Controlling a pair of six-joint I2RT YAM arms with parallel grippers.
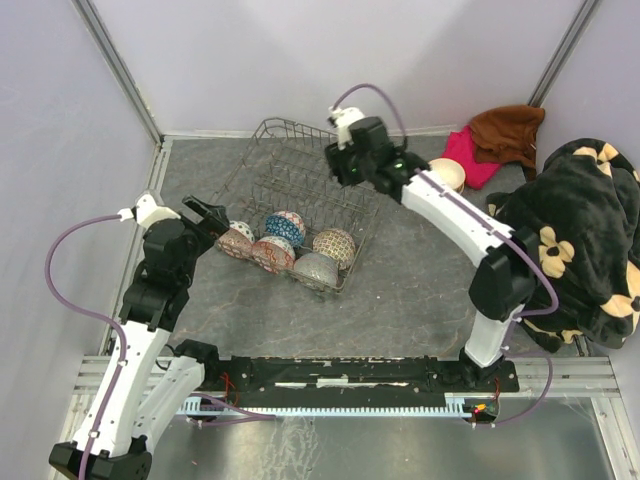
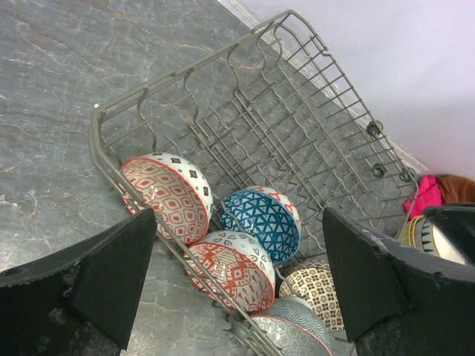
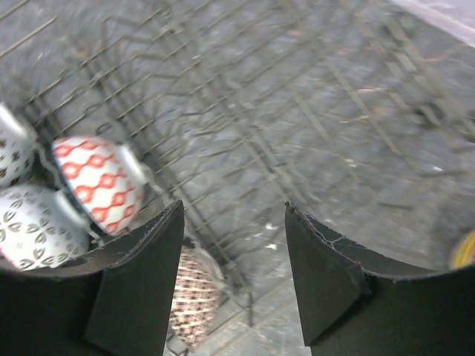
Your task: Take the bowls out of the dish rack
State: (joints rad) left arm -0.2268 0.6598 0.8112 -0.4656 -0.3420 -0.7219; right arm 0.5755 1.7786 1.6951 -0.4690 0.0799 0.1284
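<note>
"Over the dish rack, what does the right gripper hold?"

"Nothing; its jaws stand parted. Beside the rack's near-left corner the left gripper gapes wide, empty. The bowls crowd the rack's near end."

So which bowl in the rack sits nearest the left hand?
The red-and-white diamond-patterned bowl at the dish rack's left end, just off the open left hand. The blue bowl and the others lie farther right.
</note>
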